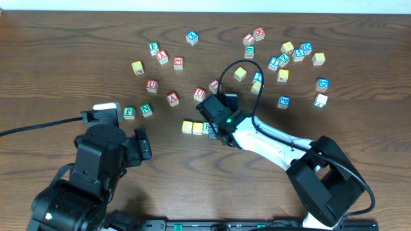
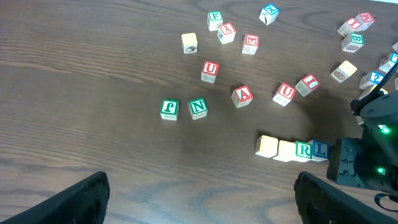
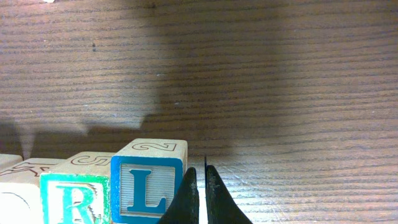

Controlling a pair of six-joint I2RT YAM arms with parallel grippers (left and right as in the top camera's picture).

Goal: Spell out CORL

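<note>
Four cubes are lined up side by side near the middle of the tabletop (image 1: 64,77). A first yellow cube (image 2: 266,145) is followed by a second yellow cube (image 2: 286,150), then the green R cube (image 2: 303,150). The blue L cube (image 2: 319,149) is at the 3 o'clock end. The right pincer (image 3: 200,190) is clenched on nothing, right at 3 o'clock of the L cube. The left pincer (image 2: 200,180) is spread wide and empty, at 8 o'clock from the row. Loose letter cubes (image 1: 178,63) are scattered from 10 to 2 o'clock.
</note>
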